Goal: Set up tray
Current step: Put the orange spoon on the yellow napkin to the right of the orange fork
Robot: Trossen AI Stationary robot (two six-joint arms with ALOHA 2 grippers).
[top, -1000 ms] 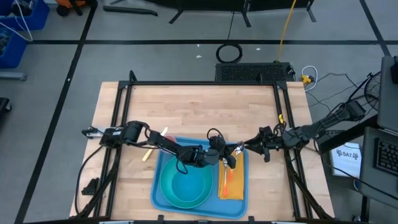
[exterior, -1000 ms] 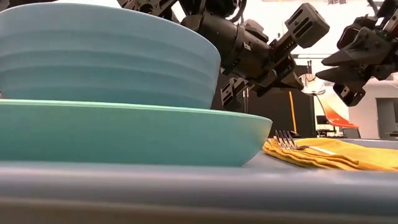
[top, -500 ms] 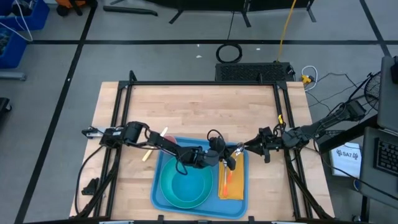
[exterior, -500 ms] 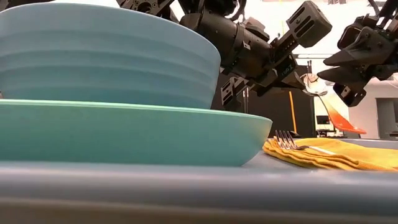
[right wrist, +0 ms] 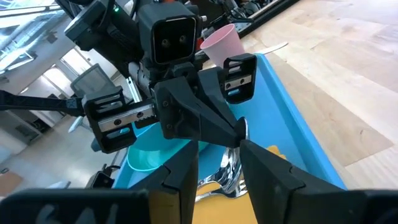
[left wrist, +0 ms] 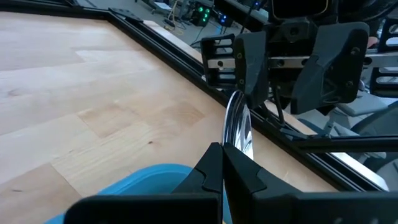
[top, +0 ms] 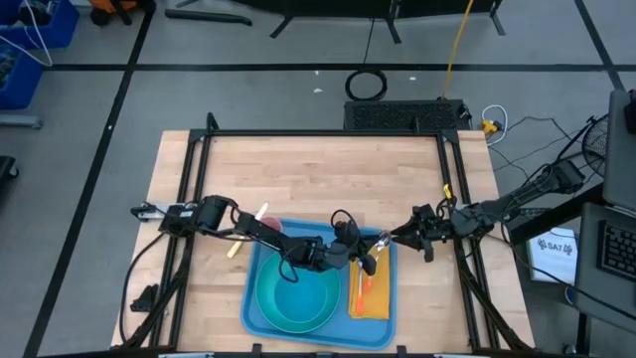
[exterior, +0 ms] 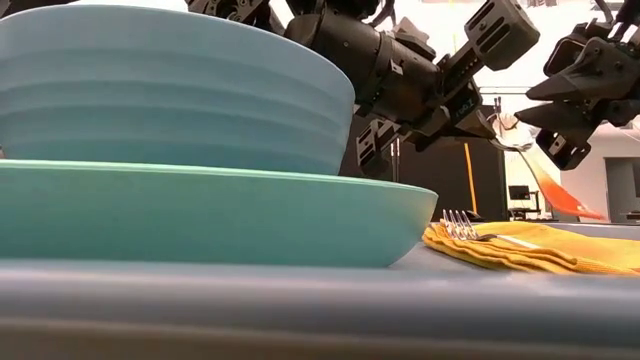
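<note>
Tray (top: 320,316) sits at the desk's (top: 298,169) near edge, under both sets of fingers. It already carries a teal plate (exterior: 210,215) with a light-blue bowl (exterior: 170,85) stacked on it, and beside them a yellow napkin (top: 371,290) with a fork (exterior: 470,230) on top, so the setting looks mostly done.

Left gripper (left wrist: 222,163): fingers pinched shut on a metal spoon (left wrist: 238,124), held up off the tray, above the napkin's far end. Right gripper (right wrist: 219,165): fingers spread, straddling the same spoon from the opposite side, not closed on it. Reads as a handover in mid-air, likely so the spoon gets regripped at a better angle for laying next to the fork.

Pink cup (right wrist: 221,42) stands just behind the left forearm, off the tray.

Versus a second ago: in the low view the spoon and left gripper have shifted slightly and the right gripper has stayed put; tray contents unchanged.
</note>
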